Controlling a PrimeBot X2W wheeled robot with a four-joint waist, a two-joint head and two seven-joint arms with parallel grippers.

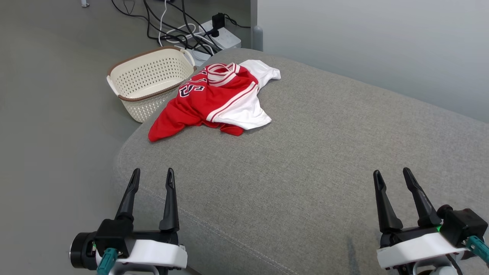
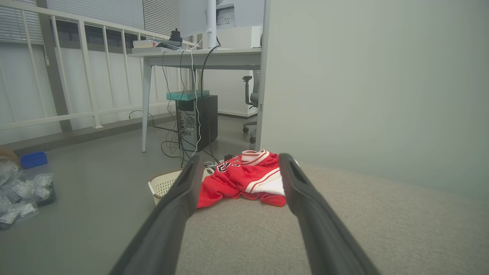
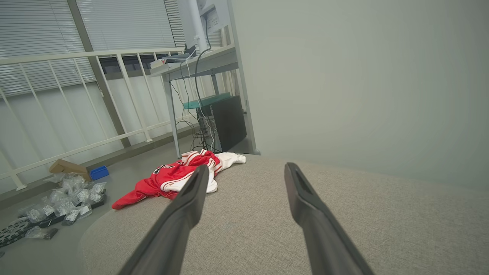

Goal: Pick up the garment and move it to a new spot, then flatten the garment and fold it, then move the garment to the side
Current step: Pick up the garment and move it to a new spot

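Observation:
A crumpled red and white garment (image 1: 214, 100) with dark lettering lies at the far left corner of a grey upholstered surface (image 1: 313, 164). The left wrist view frames the garment (image 2: 244, 179) between my fingers, well ahead of them. In the right wrist view the garment (image 3: 172, 177) lies ahead and to the left. My left gripper (image 1: 151, 179) hovers open over the near left edge, nothing between its fingers. My right gripper (image 1: 393, 178) stands open over the near right part, also holding nothing. Both are far from the garment.
A cream perforated basket (image 1: 151, 82) with a brown rim stands on the floor just left of the garment. Cables and a power strip (image 1: 225, 36) lie behind it. A pale wall (image 1: 374, 46) borders the far right. A desk and bagged parts (image 2: 23, 191) sit farther off.

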